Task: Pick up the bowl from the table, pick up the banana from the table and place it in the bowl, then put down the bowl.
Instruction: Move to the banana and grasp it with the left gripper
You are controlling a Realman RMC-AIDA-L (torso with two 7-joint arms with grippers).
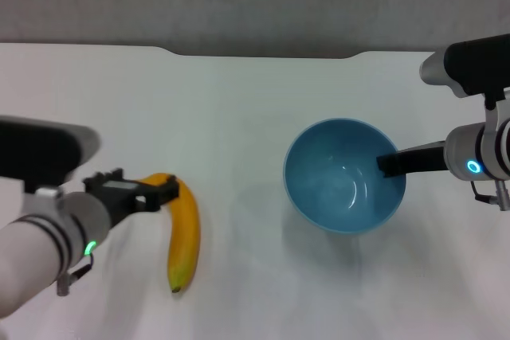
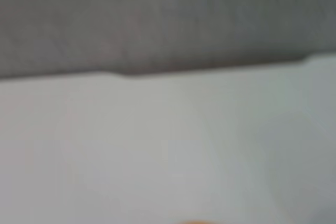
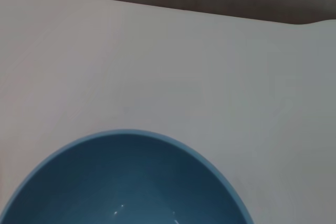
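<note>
The light-blue bowl (image 1: 344, 174) is right of the table's (image 1: 239, 117) middle. My right gripper (image 1: 388, 163) is shut on its right rim, with one dark finger (image 1: 406, 160) inside the bowl. A faint shadow lies to the bowl's left, and the bowl still sits on the table. The bowl's inside fills the near part of the right wrist view (image 3: 126, 182) and is empty. The yellow-orange banana (image 1: 185, 236) lies on the table at the left, dark tip toward me. My left gripper (image 1: 147, 191) is at its far stem end. A sliver of banana (image 2: 194, 222) shows in the left wrist view.
The table's far edge has a shallow notch (image 1: 263, 55) with a grey wall behind it. Bare white tabletop lies between the banana and the bowl.
</note>
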